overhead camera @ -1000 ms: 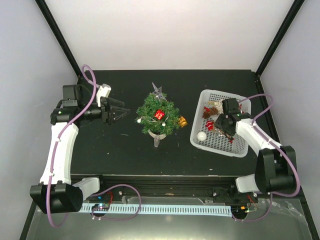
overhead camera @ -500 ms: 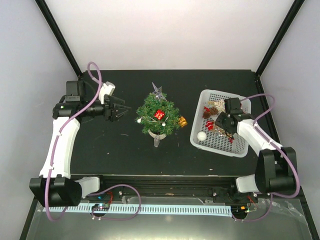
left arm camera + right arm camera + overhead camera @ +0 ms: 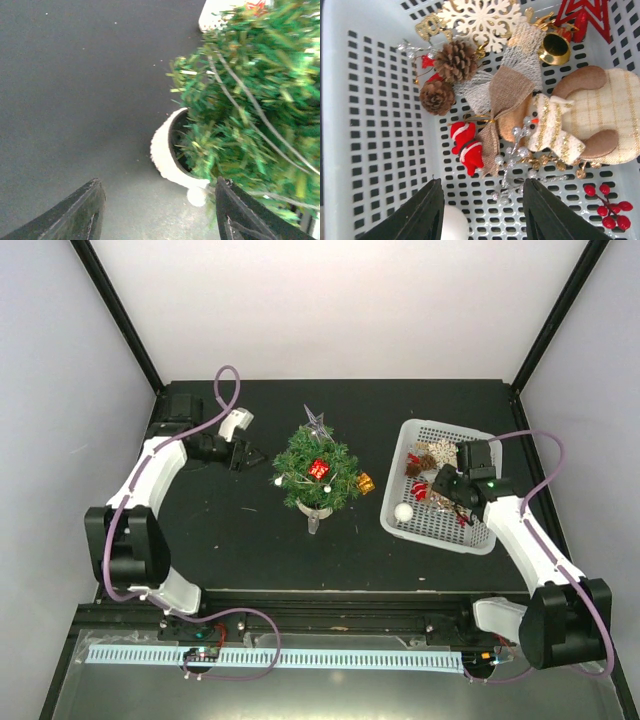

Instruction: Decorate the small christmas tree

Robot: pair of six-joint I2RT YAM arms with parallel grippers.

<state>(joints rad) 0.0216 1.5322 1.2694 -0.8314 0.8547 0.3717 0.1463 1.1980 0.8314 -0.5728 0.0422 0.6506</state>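
While the right gripper [image 3: 484, 192] hangs empty, jaws apart, over the basket [image 3: 365, 130], the red figure [image 3: 467, 148] lying just ahead of its jaws should be centred before descent, so that the burlap bow [image 3: 507, 95] just beside it is not caught. The left gripper [image 3: 159, 185], likewise parted and holding nothing, is set with the tree [image 3: 250, 100] just ahead and to its right; if steadying is intended, the pot [image 3: 162, 150] alone should be gripped.

I look down into a white mesh basket [image 3: 370, 75] on the black table [image 3: 230, 540], holding pine cones [image 3: 456, 61], a white snowflake [image 3: 482, 17], a gold bell [image 3: 555, 48], a burlap bow [image 3: 507, 95], a little red Santa [image 3: 467, 147], red berries [image 3: 605, 197] and a white ball [image 3: 452, 226].
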